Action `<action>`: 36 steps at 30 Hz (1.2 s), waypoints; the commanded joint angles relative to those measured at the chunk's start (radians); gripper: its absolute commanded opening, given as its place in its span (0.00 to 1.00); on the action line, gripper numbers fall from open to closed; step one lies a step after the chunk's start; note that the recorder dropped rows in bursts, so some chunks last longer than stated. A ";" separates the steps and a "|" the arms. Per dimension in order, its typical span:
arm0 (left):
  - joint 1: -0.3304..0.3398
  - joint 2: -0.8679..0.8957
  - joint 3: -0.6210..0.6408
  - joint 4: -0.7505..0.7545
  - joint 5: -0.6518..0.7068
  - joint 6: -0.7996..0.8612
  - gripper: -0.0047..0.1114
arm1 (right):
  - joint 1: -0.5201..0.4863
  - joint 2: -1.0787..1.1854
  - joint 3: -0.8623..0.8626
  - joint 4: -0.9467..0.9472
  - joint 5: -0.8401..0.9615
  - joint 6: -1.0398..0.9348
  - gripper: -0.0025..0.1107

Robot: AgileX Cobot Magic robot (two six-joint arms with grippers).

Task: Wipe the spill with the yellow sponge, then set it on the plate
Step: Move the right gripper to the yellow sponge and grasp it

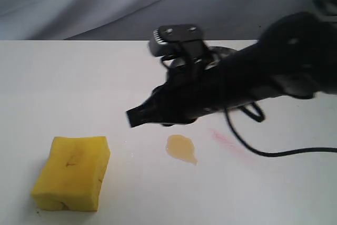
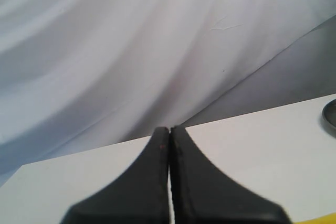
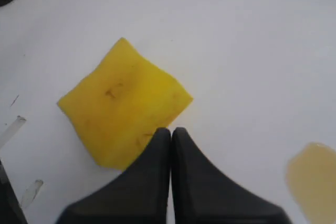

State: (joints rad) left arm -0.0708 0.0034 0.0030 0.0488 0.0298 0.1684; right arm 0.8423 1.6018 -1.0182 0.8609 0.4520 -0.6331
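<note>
A: Right gripper (image 3: 170, 129) status?
B: Jaws pressed together, nothing held. It hangs over the bench (image 1: 63, 88), tips aimed toward the yellow sponge (image 3: 123, 114), clear of it going by the exterior view.
A: Left gripper (image 2: 169, 129)?
B: Closed too, empty. Raised, facing the backdrop.
A: Sponge position?
B: Flat on the bench, front left, well apart from the spill (image 1: 181, 148).
A: Spill wiped?
B: No. The amber puddle is intact, just below the right arm, with a faint pink streak (image 1: 226, 140) beside it.
A: Plate?
B: Only a sliver of the plate (image 2: 330, 115) rim shows in the left wrist view. Can't see its surface.
A: Progress?
B: Nothing done, I'd judge. Remaining: open, grab sponge, wipe, set it on the plate.
</note>
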 commanded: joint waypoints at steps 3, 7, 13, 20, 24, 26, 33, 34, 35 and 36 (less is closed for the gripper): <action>0.002 -0.003 -0.003 -0.007 -0.008 -0.009 0.04 | 0.139 0.264 -0.258 -0.100 0.044 0.010 0.05; 0.002 -0.003 -0.003 -0.007 -0.008 -0.009 0.04 | 0.163 0.373 -0.377 -0.149 0.124 0.097 0.29; 0.002 -0.003 -0.003 -0.007 -0.008 -0.009 0.04 | 0.166 0.455 -0.426 -0.183 0.123 0.274 0.77; 0.002 -0.003 -0.003 -0.007 -0.008 -0.009 0.04 | 0.166 0.524 -0.426 -0.305 0.103 0.433 0.77; 0.002 -0.003 -0.003 -0.007 -0.008 -0.009 0.04 | 0.166 0.569 -0.426 -0.214 0.077 0.433 0.77; 0.002 -0.003 -0.003 -0.007 -0.008 -0.009 0.04 | 0.166 0.593 -0.426 -0.169 0.064 0.433 0.77; 0.002 -0.003 -0.003 -0.007 -0.008 -0.009 0.04 | 0.166 0.621 -0.426 -0.119 0.088 0.465 0.14; 0.002 -0.003 -0.003 -0.007 -0.008 -0.009 0.04 | 0.166 0.610 -0.426 -0.124 0.099 0.441 0.02; 0.002 -0.003 -0.003 -0.007 -0.008 -0.009 0.04 | 0.166 0.601 -0.426 -0.130 0.102 0.430 0.02; 0.002 -0.003 -0.003 -0.007 -0.008 -0.009 0.04 | 0.166 0.574 -0.426 -0.160 0.108 0.428 0.02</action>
State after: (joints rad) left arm -0.0708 0.0034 0.0030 0.0488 0.0298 0.1684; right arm 1.0111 2.1983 -1.4489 0.7714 0.5453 -0.1814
